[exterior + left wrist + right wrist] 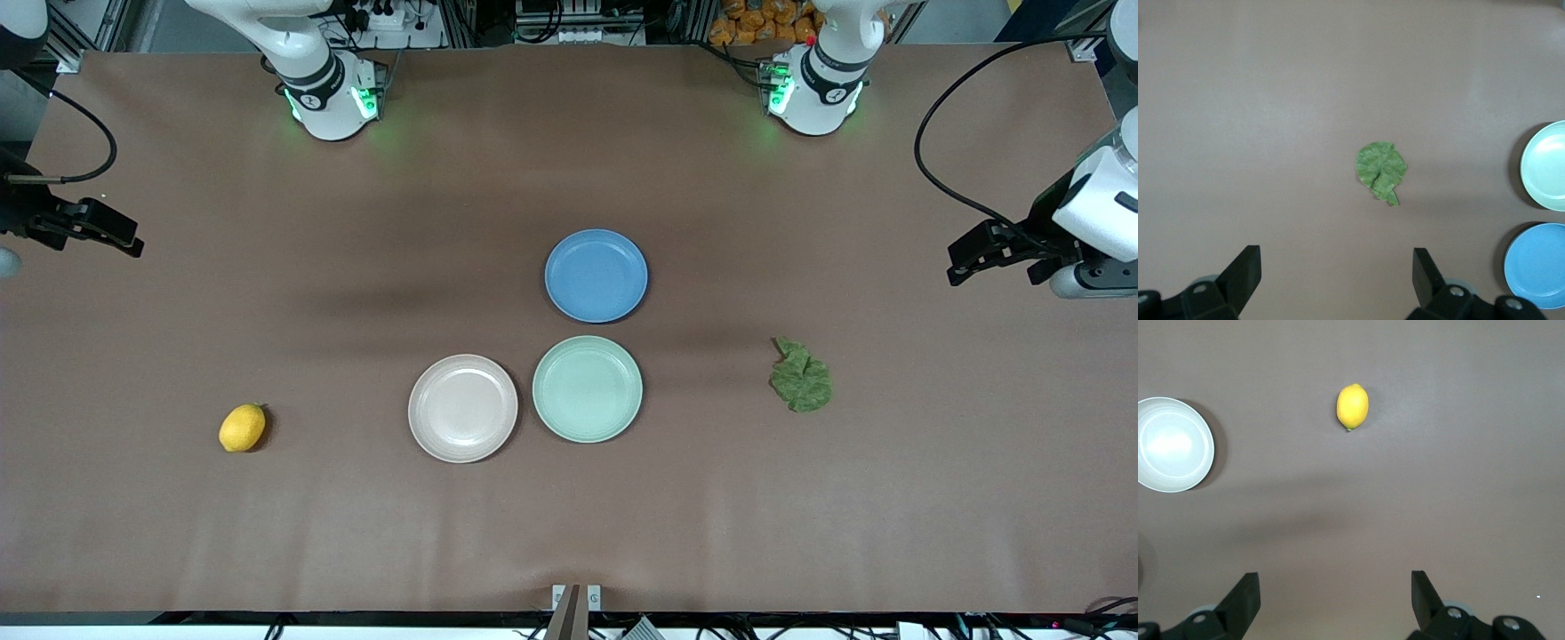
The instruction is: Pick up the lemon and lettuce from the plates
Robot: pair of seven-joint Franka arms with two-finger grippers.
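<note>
The lemon (242,428) lies on the bare table toward the right arm's end, off the plates; it also shows in the right wrist view (1352,406). The lettuce (801,378) lies on the table toward the left arm's end, also in the left wrist view (1381,169). The beige-pink plate (462,408) and mint plate (587,388) sit side by side mid-table, both empty. My right gripper (124,238) hangs open and empty over its end of the table (1335,581). My left gripper (965,260) hangs open and empty over its end (1336,257).
An empty blue plate (596,275) sits just farther from the front camera than the mint plate. The mint plate (1546,165) and blue plate (1538,265) show in the left wrist view, the beige plate (1173,445) in the right wrist view.
</note>
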